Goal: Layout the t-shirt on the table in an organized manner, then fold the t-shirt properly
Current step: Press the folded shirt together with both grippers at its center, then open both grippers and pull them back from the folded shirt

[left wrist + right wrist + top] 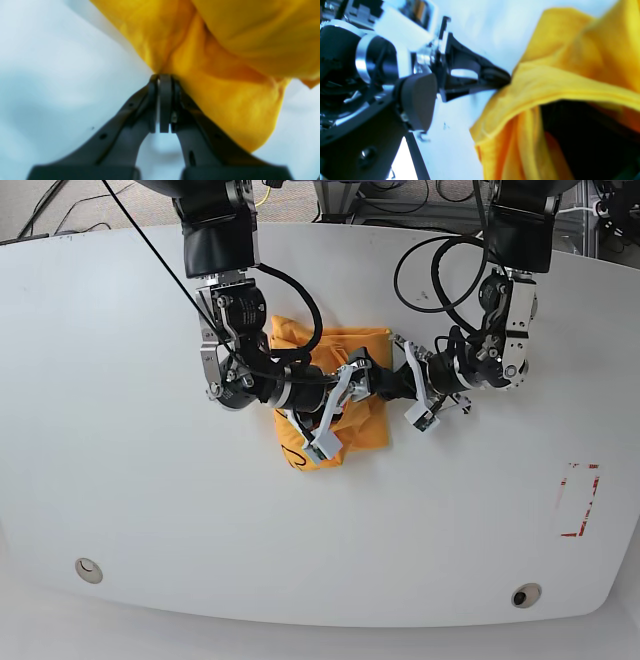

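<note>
The orange-yellow t-shirt point(330, 345) lies bunched in the middle of the white table point(120, 480), with a small black drawing showing at its near-left corner. My left gripper point(165, 76) is shut, pinching a fold at the shirt's right edge; the right wrist view shows it point(505, 78) biting the same fold. Right beside it, my right gripper point(500, 120) stands open over the cloth. One dark finger point(417, 100) is off the shirt and the other is a blur behind the fabric. In the base view the left gripper point(392, 377) and right gripper point(362, 378) meet above the shirt.
A red-tape rectangle outline point(578, 500) marks the table at the right. Two round grommets point(88, 570) point(525, 594) sit near the front edge. Black cables loop off both arms above the shirt. Bare white tabletop surrounds the shirt.
</note>
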### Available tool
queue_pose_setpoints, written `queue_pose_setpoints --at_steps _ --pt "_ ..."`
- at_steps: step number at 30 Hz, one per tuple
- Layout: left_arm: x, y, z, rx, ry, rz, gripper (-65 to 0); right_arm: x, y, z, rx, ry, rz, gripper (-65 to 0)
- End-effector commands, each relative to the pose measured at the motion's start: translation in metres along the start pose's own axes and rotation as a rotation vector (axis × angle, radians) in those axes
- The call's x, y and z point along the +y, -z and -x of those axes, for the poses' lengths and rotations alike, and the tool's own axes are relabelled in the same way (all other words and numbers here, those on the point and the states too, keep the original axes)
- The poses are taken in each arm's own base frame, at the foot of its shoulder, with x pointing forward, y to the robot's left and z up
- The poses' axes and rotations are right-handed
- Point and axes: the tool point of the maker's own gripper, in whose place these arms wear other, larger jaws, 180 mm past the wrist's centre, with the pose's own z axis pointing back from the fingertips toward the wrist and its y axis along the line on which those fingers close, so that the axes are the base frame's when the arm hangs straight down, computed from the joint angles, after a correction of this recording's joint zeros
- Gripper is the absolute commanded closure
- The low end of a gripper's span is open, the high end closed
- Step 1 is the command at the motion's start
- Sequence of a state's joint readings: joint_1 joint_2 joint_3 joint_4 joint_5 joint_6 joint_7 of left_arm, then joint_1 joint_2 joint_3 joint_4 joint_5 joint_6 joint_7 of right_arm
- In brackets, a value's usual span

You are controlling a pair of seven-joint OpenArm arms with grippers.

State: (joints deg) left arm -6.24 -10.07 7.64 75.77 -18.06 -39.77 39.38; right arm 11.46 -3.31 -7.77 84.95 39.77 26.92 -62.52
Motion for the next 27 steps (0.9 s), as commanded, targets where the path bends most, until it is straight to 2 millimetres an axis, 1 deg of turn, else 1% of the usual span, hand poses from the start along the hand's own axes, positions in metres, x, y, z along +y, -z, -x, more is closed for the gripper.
queue_pose_setpoints --at_steps 1,2,4,8,12,15,17,19,24,27 --pt "0.003 -0.005 -0.011 -0.016 0.032 -0.012 0.0 0.023 0.005 -0.026 -0.054 -0.059 -0.060 -58.7" --pt "0.005 -0.006 -0.010 -0.012 0.034 -0.016 0.0 0.029 0.008 -0.025 -0.046 -0.073 -0.070 -59.6" --pt "0.010 -0.010 -0.007 -0.003 0.040 -0.026 0.0 0.040 0.012 -0.032 -0.045 -0.106 -0.093 -60.6" --pt "0.012 -0.011 -0.007 -0.002 0.042 -0.029 0.0 0.049 0.008 -0.043 -0.068 -0.147 -0.099 -60.7" --pt "0.013 -0.011 -0.008 -0.003 0.045 -0.031 0.0 0.062 0.005 -0.045 -0.053 -0.203 -0.110 -60.7" --pt "0.015 -0.013 -0.008 0.000 0.048 -0.036 0.0 0.066 -0.001 -0.048 -0.063 -0.229 -0.104 -60.7" --pt "0.020 -0.016 -0.005 0.008 0.051 -0.044 0.0 0.060 -0.007 -0.046 -0.057 -0.248 -0.085 -60.7" --pt "0.022 -0.017 -0.004 0.012 0.054 -0.048 0.0 0.059 -0.010 -0.045 -0.049 -0.272 -0.078 -60.7" --pt "0.021 -0.018 -0.005 0.010 0.056 -0.049 0.0 0.071 -0.013 -0.047 -0.038 -0.355 -0.087 -60.7" --pt "0.022 -0.018 -0.006 0.009 0.057 -0.049 0.0 0.067 -0.014 -0.041 -0.002 -0.387 -0.076 -60.7"
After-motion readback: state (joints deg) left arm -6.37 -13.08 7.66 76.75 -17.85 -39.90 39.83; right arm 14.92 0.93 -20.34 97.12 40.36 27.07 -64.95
